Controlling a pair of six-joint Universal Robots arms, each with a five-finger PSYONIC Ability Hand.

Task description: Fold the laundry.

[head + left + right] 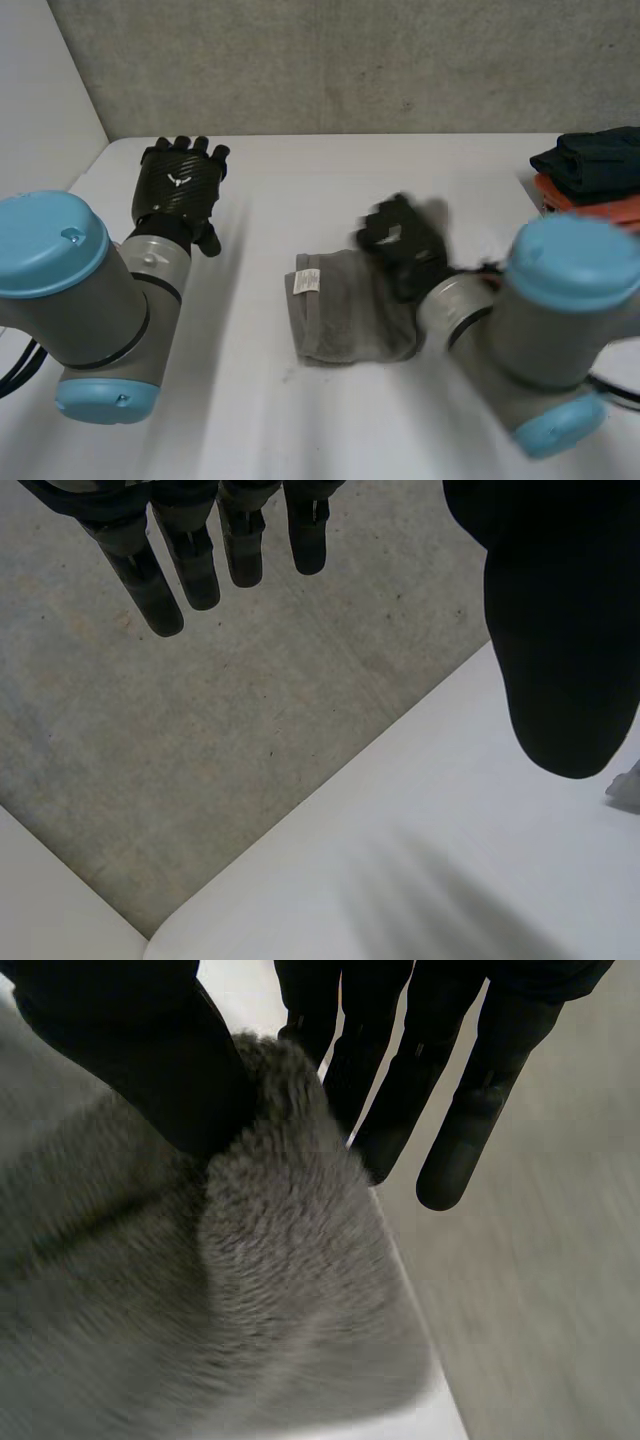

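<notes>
nearest us, the left arm [70,290] and the right arm [540,330] frame a white table [260,420]. between them lies the grey cloth [345,315], folded into a thick pad, with a white label [305,282] at its far left corner. the right hand [400,240] grasps the cloth at its far right edge. in the right wrist view a ridge of fabric stands pinched between the thumb and the straight fingers [390,1110].

farther back on the left, the left hand [180,185] hangs released above the table, fingers straight, holding nothing and well apart from the cloth.

we judge the step in hand to be one more fold, or a lift toward the finished pile. to do it well, the pinch should take every layer at that edge, and the edge should travel low across the pad so the layers do not slip. the free hand could press the label side flat as an anchor.

the table looks smooth and bare around the cloth, so we expect the pad to slide if dragged. at the far right edge sits a pile of folded clothes [590,165], dark over orange. behind it all runs a rough grey wall [350,60].
</notes>
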